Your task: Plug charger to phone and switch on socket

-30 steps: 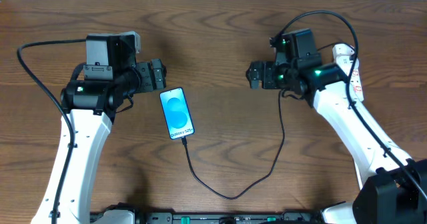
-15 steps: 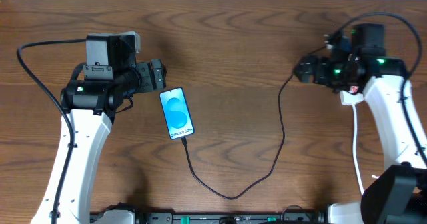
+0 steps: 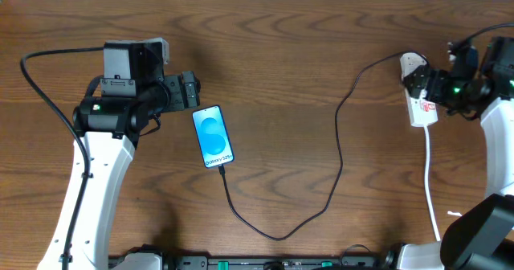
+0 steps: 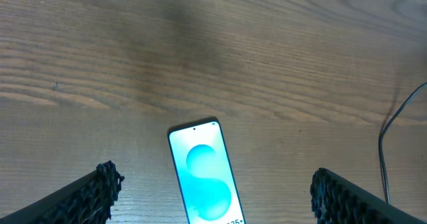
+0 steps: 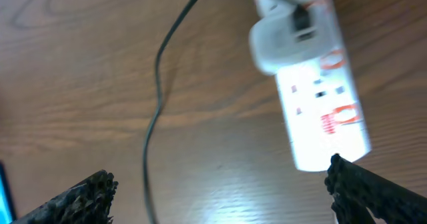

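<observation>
The phone (image 3: 214,137) lies face up, blue screen lit, left of centre; it also shows in the left wrist view (image 4: 203,177). The black charger cable (image 3: 340,153) touches the phone's bottom edge, loops toward the front and runs up to a white adapter (image 3: 411,59) on the socket (image 3: 423,113), a white power strip at the right. My left gripper (image 3: 191,91) is open and empty, hovering just behind the phone (image 4: 215,176). My right gripper (image 3: 416,82) is open over the strip's far end. In the right wrist view its fingers (image 5: 220,177) frame the strip (image 5: 320,97) and cable (image 5: 157,104).
The strip's thick white cord (image 3: 432,177) runs toward the front right edge. The table (image 3: 289,45) is dark brown wood. Red marks (image 5: 340,114) show on the strip's near end.
My right arm has swung from the table's middle to the right and now hangs over the power strip. The left arm, phone and cable have not moved.
</observation>
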Controlling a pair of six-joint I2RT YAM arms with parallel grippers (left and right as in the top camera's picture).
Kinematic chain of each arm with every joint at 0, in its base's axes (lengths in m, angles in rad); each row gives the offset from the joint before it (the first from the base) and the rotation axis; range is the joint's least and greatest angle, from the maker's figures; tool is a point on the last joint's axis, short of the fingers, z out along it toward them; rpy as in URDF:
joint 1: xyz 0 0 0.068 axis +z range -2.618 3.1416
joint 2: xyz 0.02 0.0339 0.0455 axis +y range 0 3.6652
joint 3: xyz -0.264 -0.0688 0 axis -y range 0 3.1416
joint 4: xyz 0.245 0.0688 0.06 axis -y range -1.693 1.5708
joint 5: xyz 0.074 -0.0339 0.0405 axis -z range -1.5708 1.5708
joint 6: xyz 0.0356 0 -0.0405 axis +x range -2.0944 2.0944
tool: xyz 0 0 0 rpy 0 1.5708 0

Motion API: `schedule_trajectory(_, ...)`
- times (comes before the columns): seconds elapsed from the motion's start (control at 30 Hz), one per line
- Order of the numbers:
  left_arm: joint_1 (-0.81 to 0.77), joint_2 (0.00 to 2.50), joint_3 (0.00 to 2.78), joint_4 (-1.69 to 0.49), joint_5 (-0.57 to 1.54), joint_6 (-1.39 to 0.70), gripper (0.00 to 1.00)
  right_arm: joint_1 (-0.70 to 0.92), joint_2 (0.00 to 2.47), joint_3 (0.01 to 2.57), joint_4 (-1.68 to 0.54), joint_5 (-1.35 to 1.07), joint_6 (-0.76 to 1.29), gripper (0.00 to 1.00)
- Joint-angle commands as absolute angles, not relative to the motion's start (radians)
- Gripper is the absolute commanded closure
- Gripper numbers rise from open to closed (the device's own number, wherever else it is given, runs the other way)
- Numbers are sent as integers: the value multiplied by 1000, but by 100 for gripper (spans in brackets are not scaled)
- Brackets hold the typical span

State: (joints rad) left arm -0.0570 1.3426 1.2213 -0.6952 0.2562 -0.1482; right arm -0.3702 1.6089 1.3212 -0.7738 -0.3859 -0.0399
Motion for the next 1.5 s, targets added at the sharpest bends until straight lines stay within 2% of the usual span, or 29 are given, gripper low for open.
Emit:
schedule_trajectory(0.0,-59,1340,1226,-696,249,-128,7,-416,1598,1341,-749,-404,-100,1)
schedule_trajectory(0.3,-59,1340,1226,-696,249,-128,7,-481,1624,1407,-766,-403,-157,1)
schedule_trajectory(0.7,-59,1340,1226,-696,249,-128,7,-483,1973,1848,-1065,-403,-250,1)
schedule_trajectory(0.93,-59,1340,1226,-696,249,-128,7,-468,2098,1853,-1065,-472,-357,1)
schedule_trajectory(1.47,-59,1340,1226,-696,249,-128,7,-417,2199,1853,-1034,-474,-357,1)
